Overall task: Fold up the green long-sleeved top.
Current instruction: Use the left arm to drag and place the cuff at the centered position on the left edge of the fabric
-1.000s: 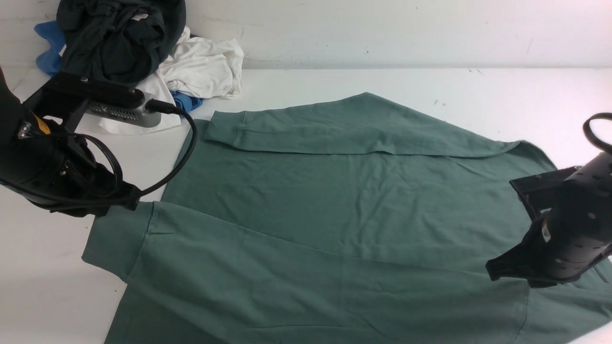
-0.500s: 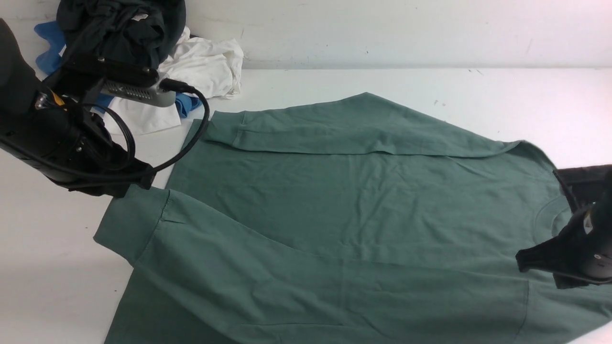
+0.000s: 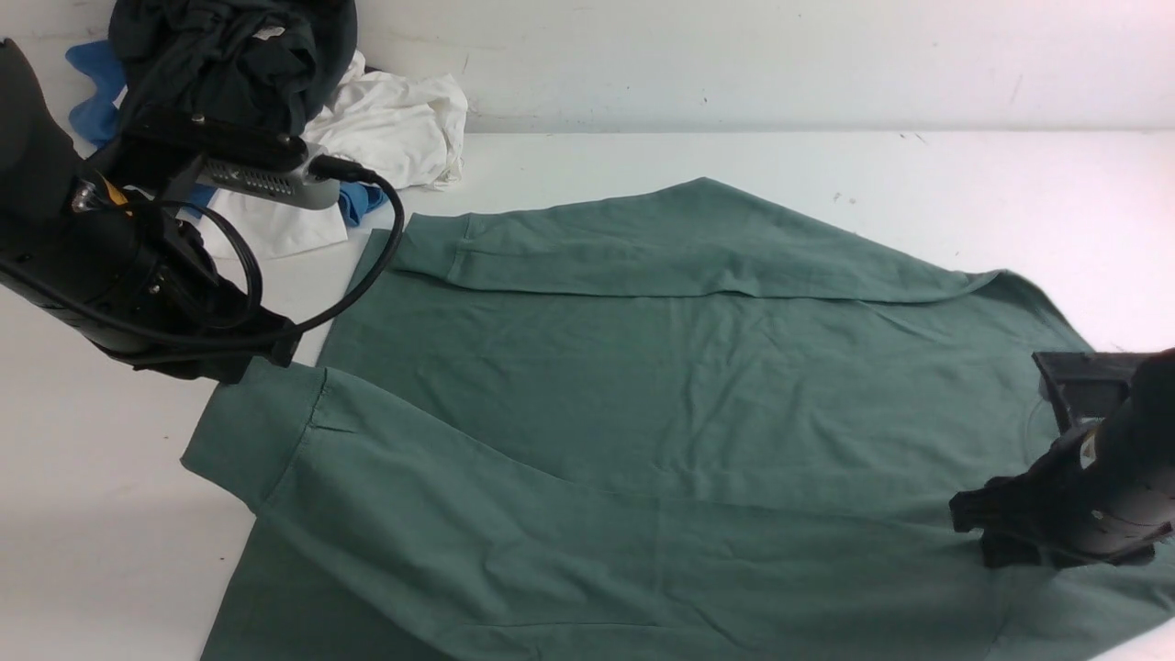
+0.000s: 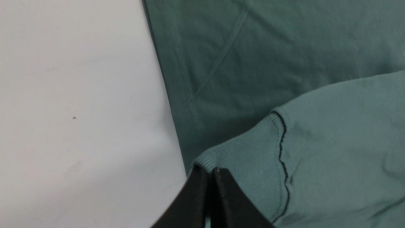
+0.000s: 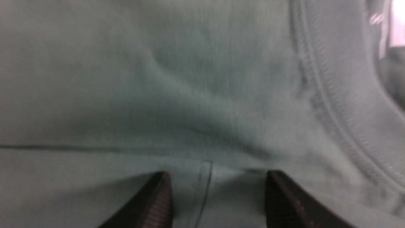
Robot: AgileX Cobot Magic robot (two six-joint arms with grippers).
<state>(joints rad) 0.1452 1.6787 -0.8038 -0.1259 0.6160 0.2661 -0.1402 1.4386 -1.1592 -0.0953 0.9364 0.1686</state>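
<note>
Both sleeves [image 3: 643,252] lay across the top [image 3: 661,395]. The left hand [image 4: 209,174] pinched a cuff [image 4: 246,158] at 9 o'clock. The right hand [image 5: 215,193] stood open, empty. Body not folded yet.

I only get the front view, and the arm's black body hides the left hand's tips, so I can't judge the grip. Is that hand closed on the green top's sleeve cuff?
Observer: Yes. The left wrist view shows the left hand with fingers pressed together on the edge of the ribbed cuff of the sage-green cotton long-sleeved top.
Operator: And the right hand, at the top's other end?
Observer: The right wrist view shows the right hand with fingers apart, gripping nothing; a stitched seam runs between them.
Operator: Is the collar close?
Observer: The ribbed neckband curves just beside that hand, clear of both fingers.
</note>
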